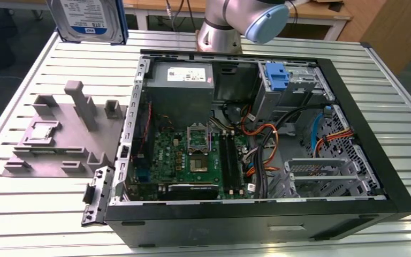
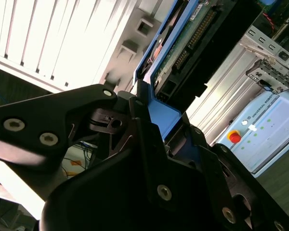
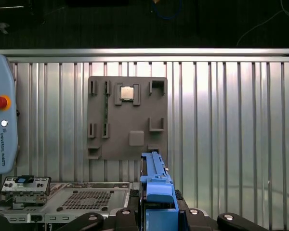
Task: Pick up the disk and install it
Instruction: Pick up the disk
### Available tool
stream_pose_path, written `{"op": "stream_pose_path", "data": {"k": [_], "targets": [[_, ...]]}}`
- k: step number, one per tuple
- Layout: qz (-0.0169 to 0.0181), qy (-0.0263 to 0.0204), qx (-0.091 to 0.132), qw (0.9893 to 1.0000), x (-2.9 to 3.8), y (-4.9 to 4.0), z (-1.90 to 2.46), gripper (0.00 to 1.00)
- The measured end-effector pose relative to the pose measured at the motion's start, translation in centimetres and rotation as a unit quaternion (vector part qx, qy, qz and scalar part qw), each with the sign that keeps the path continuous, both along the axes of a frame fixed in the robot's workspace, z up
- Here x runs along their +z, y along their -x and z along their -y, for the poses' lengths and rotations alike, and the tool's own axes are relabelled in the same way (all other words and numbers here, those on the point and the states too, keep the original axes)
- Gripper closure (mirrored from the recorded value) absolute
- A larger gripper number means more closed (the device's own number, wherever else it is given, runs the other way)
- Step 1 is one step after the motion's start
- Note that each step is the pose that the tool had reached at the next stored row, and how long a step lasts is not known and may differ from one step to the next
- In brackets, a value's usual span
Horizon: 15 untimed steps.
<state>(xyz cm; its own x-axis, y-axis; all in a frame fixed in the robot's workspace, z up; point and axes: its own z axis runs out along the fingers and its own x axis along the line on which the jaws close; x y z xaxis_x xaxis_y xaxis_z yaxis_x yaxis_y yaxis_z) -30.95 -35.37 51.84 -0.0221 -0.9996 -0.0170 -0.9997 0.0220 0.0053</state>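
Disk hangs above the table, my gripper clamped on its edge; I fear this narrow hold lets it tilt or slip.

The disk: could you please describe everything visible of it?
The disk is a flat silver-grey drive with a white-and-blue label and blue plastic edge frame. It hangs in the air, label facing the exterior view, gripped at its frame by the gripper; the second wrist view shows its circuit-board side.
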Motion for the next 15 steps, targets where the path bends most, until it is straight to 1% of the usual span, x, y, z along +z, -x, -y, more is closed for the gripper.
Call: {"op": "stream_pose_path", "data": {"k": [4, 11, 15], "targets": [[0.0, 0.0, 0.0, 1.0, 0.0, -0.19, 0.0, 0.63], [0.0, 0.0001, 0.0, 1.0, 0.0, -0.26, 0.0, 0.63], [0.0, 0.0, 0.0, 1.0, 0.0, -0.51, 0.0, 0.63]]}}
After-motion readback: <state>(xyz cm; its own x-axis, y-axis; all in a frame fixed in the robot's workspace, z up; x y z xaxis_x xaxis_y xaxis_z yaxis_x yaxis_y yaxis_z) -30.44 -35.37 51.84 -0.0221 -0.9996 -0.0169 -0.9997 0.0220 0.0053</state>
